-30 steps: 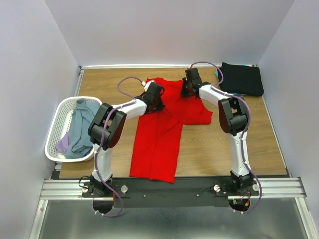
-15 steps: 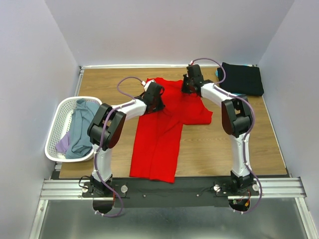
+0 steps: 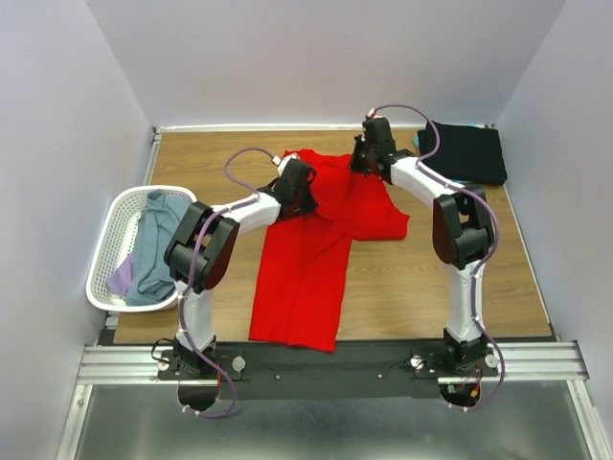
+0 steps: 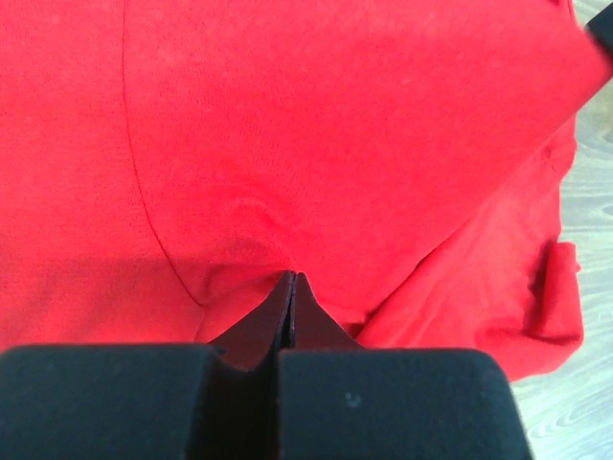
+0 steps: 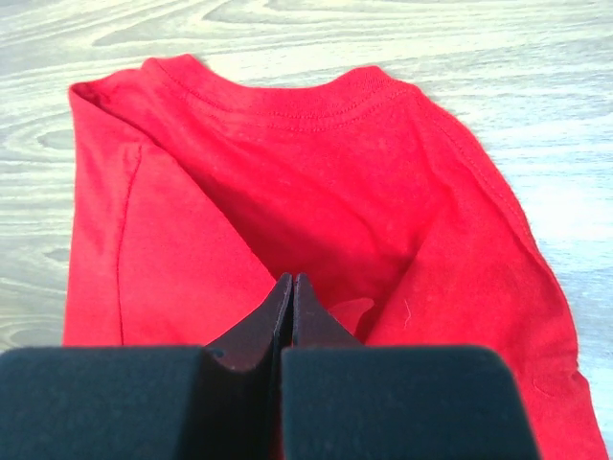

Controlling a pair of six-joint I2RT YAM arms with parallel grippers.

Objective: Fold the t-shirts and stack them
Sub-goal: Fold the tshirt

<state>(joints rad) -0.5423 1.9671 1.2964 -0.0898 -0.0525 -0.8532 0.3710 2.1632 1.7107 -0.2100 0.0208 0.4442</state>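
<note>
A bright red t-shirt (image 3: 306, 259) lies on the wooden table, with its body folded lengthwise toward the near edge and its collar end at the back. My left gripper (image 3: 303, 196) is shut on a puckered fold of the red cloth (image 4: 287, 144) near the middle of the shirt's upper body. My right gripper (image 3: 362, 161) is shut on the red cloth (image 5: 316, 192) near the right shoulder, with the collar (image 5: 306, 103) just beyond my fingertips. A folded black t-shirt (image 3: 465, 151) lies at the back right, with a teal edge (image 3: 421, 142) beside it.
A white mesh basket (image 3: 113, 216) stands at the left edge and holds a grey-blue shirt (image 3: 158, 244) and a lavender one (image 3: 121, 278). Bare wooden table (image 3: 431, 287) shows to the right of the red shirt.
My right gripper has moved straight up, drawing the shirt's right shoulder with it. My left gripper has stayed almost in place.
</note>
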